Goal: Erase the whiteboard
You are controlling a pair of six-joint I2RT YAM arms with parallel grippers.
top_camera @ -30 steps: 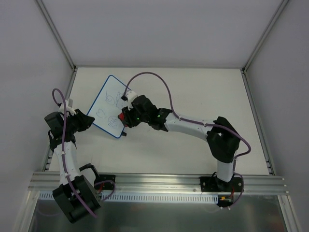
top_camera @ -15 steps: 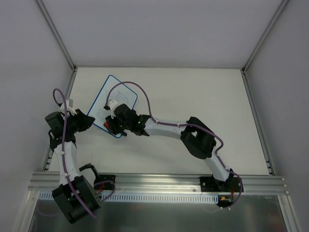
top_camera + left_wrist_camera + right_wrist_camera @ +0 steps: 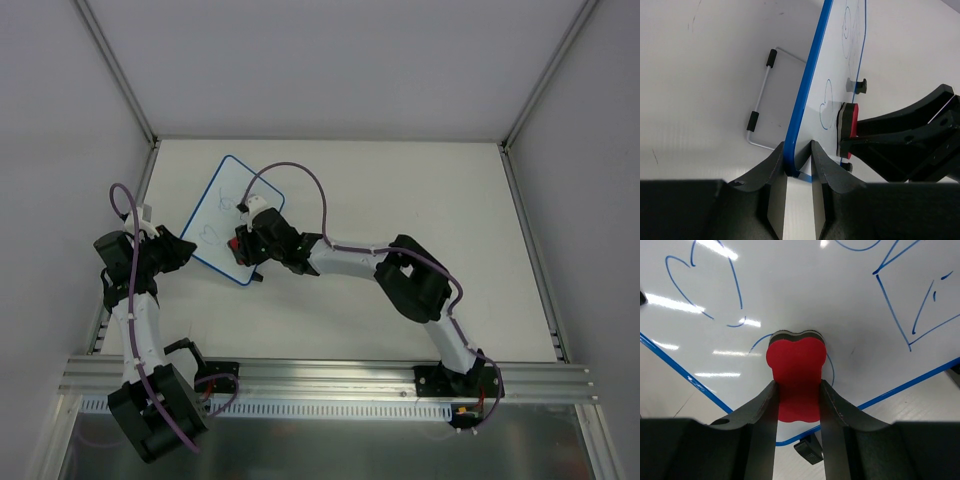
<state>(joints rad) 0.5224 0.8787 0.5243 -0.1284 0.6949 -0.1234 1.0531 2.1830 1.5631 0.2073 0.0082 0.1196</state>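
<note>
two grips, both clamped: left gripper (image 3: 799, 172) pinches the whiteboard (image 3: 225, 190) rim at its near-left corner, right gripper (image 3: 797, 405) holds the red eraser (image 3: 796, 365) flat on the board's near end. board sits on the left of the table (image 3: 400, 200), long axis running away from the bases. doodles lie beyond the eraser, so right arm likely strokes outward.

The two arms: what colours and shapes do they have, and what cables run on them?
The left arm and the right arm have white links and bulky black joints, each with a loose purple cable looping along it. The left claw and the right claw each have two matte black, wedge-shaped fingers.
</note>
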